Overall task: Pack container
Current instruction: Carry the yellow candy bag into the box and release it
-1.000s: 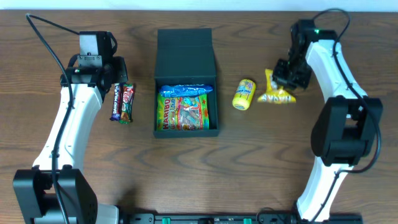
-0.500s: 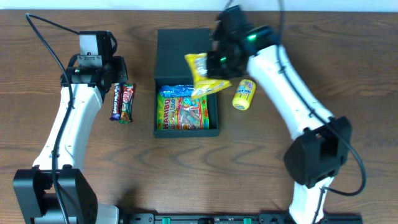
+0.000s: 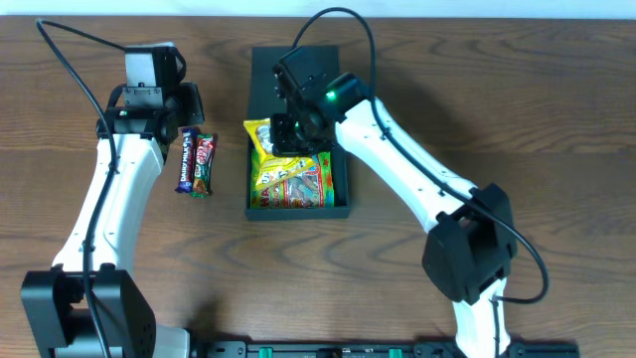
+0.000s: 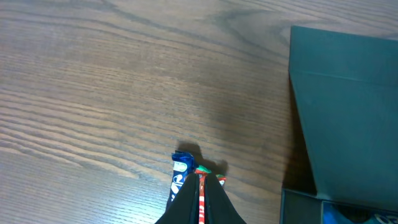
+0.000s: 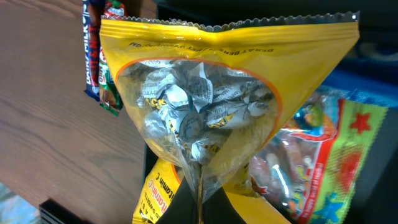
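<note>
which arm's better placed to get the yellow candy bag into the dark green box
Right. The right gripper is shut on the yellow plastic bag of wrapped candies, over the dark teal-green cardboard box and its open compartment. The left gripper sits by the two candy bars, left of the box.

Overhead looks straight down on the table [image 3: 517, 89]; both wrist views, close in, share the snack bars [image 3: 196, 164].

1. Overhead: bright, even light from above, with only soft, faint shadows on the table [image 3: 397, 278].
2. Left wrist: the wood grain is sharp, a dim shadow lies beside the box [image 4: 348, 106], and the bottom edge is dark and blurred.
3. Right wrist: the packet [image 5: 211, 112] is very close, its foil glints, and the lower edge is dark.
</note>
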Controlling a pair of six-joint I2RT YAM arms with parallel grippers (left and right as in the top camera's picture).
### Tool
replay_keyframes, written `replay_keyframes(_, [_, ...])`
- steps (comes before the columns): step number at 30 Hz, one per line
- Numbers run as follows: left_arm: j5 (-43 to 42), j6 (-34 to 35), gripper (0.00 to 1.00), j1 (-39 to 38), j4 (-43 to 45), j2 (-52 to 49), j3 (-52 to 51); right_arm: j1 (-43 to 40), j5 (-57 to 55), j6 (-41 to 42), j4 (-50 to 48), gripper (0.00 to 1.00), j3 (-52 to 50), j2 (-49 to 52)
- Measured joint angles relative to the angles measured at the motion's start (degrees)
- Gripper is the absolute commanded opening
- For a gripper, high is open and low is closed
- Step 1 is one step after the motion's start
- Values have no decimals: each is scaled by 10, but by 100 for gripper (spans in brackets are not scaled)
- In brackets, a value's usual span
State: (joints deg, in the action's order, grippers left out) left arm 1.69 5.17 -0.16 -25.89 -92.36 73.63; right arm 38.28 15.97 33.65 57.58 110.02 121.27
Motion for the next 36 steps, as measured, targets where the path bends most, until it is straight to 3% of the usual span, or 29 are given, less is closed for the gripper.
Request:
replay_keyframes(19, [0, 9, 6, 0, -6, 0, 0, 43, -17, 50, 20, 2, -1, 19])
replay_keyframes(20, [0, 9, 6, 0, -6, 0, 0, 43, -18, 51, 20, 8, -1, 20])
replay_keyframes(23, [0, 9, 6, 0, -7, 0, 0, 43, -19, 51, 20, 72, -1, 20])
replay_keyframes(24, [0, 9, 6, 0, -7, 0, 0, 43, -20, 48, 20, 73, -1, 20])
replay_keyframes(26, [0, 9, 6, 0, -7, 0, 0, 43, -20, 42, 19, 70, -1, 20])
replay_keyframes(28, [0, 9, 6, 0, -7, 0, 0, 40, -19, 33, 19, 52, -1, 20])
replay_keyframes(31, [0, 9, 6, 0, -6, 0, 0, 28, -8, 24, 19, 3, -1, 20])
replay_keyframes(36, [0, 9, 6, 0, -7, 0, 0, -12, 19, -11, 19, 1, -1, 20])
